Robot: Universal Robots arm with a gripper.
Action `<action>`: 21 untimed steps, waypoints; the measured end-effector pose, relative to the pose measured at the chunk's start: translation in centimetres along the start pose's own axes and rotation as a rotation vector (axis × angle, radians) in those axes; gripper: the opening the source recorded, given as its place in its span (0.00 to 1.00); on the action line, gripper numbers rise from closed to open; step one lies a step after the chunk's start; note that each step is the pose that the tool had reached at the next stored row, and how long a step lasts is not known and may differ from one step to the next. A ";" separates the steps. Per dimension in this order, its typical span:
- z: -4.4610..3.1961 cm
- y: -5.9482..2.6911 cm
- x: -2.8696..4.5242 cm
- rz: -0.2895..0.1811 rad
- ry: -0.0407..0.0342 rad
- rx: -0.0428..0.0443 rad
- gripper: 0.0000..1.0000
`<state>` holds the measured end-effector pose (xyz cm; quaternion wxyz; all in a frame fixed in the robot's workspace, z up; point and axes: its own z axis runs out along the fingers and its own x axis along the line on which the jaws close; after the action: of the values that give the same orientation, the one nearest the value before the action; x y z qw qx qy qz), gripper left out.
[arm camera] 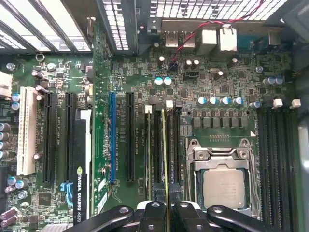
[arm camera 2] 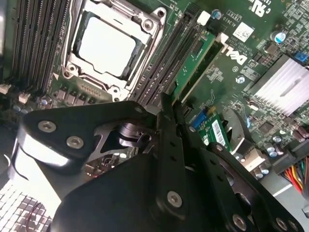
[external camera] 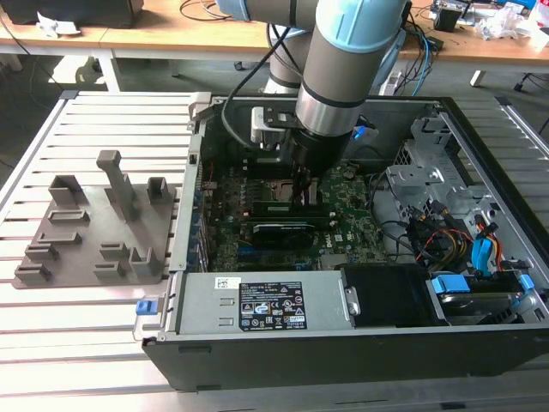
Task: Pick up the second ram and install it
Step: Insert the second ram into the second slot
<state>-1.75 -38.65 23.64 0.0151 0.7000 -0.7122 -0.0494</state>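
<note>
Jaws (arm camera: 166, 209) seemingly clamped on the second ram (arm camera: 164, 154), arm (external camera: 343, 60) upright over motherboard (arm camera: 227, 87) slots.

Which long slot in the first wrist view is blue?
The blue slot, standing between two black slots and left of the CPU socket. All the other long slots are black or white.

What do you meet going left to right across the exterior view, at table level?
Grey fixture plate → computer case's near-side power supply → motherboard with the gripper lowered over it → blue-tabbed drive bay.
</note>
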 end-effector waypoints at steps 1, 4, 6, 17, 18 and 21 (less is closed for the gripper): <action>0.08 0.00 0.00 0.000 0.0000 0.0000 0.14; 0.35 -0.03 -0.09 0.001 0.0001 0.0000 0.14; 0.48 -0.03 -0.24 0.001 0.0000 0.0000 0.14; 1.09 0.02 -0.62 0.001 -0.0001 0.0001 0.14; 1.11 0.02 -0.73 0.002 0.0001 0.0000 0.14; 1.22 0.00 -0.83 0.002 -0.0001 0.0000 0.14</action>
<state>-1.85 -37.75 22.47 0.0151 0.6994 -0.7129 -0.0494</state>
